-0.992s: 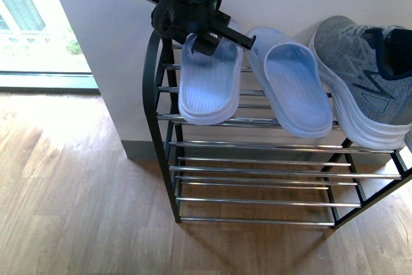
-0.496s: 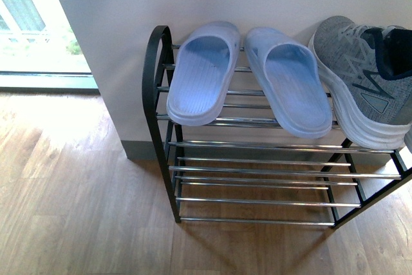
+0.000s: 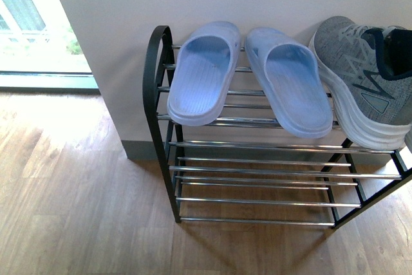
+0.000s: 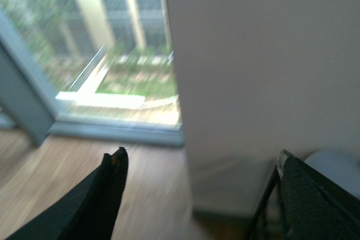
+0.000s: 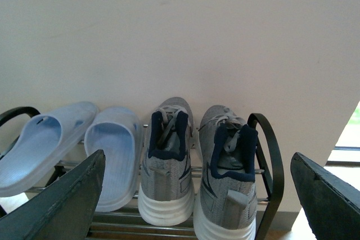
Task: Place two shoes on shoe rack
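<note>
Sitting side by side on the top tier of the shoe rack (image 5: 264, 155), heels toward the camera, both grey knit sneakers fill the lower centre of the right wrist frame: left sneaker (image 5: 166, 161), right sneaker (image 5: 226, 175), touching. Two light blue slides (image 5: 84, 150) lie left of them on the same tier. Front view: slides centre, one sneaker (image 3: 360, 75) at right edge, wood floor (image 3: 71, 198) below. Right gripper (image 5: 197, 200) jaws wide apart, holding nothing; left gripper (image 4: 202, 189) jaws wide too, blurred, empty.
</note>
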{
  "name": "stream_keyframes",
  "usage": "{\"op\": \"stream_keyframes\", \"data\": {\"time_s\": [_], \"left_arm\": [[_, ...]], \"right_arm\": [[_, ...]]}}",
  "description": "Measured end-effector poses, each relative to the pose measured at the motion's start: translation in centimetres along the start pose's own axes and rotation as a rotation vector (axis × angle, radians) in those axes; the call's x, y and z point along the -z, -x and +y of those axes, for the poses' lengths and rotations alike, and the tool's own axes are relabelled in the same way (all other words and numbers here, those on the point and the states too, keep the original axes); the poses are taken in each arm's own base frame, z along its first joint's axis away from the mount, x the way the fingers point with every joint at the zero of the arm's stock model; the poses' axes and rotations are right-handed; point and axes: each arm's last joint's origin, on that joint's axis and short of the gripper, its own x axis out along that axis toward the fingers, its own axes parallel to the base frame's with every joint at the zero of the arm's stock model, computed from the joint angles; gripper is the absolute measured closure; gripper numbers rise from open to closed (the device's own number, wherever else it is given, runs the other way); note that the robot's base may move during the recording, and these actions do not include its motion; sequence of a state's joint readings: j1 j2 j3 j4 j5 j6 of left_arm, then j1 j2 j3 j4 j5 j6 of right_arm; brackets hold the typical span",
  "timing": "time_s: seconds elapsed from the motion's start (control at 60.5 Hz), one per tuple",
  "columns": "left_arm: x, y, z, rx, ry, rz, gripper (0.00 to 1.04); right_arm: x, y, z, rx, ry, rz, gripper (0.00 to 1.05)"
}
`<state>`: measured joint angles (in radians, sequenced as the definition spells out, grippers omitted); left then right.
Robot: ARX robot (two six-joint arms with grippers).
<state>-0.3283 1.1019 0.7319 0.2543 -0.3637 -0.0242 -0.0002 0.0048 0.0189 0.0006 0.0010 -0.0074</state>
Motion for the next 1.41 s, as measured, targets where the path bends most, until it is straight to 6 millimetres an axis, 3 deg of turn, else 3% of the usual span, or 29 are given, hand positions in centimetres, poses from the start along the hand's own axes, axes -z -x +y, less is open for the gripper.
{"op": "stream_keyframes", "data": {"time_s": [0.099,0.265,0.397,0.579,0.893,1.406], "left_arm": [[1.6,1.8,1.5,0.045,0.042,-0.137,0.47],[5.6,3.0,3.1,0.042,0.026,-0.097,0.72],[8.0,4.7,4.5,0.045,0.025,-0.103,1.04],[9.9,6.1,5.4,0.043,0.022,-0.101,1.04],[11.7,7.7,7.0,0.036,0.023,-0.105,1.04],[13.4,9.5,7.1,0.041,0.022,-0.116,1.04]], "right_arm": [[0.0,0.0,0.0,0.000,0.000,0.000,0.09],[0.0,0.0,0.0,0.000,0.000,0.000,0.09],[0.0,0.0,0.0,0.000,0.000,0.000,0.09],[0.0,0.0,0.0,0.000,0.000,0.000,0.09],[0.0,0.0,0.0,0.001,0.000,0.000,0.09],[0.0,0.0,0.0,0.000,0.000,0.000,0.09]]}}
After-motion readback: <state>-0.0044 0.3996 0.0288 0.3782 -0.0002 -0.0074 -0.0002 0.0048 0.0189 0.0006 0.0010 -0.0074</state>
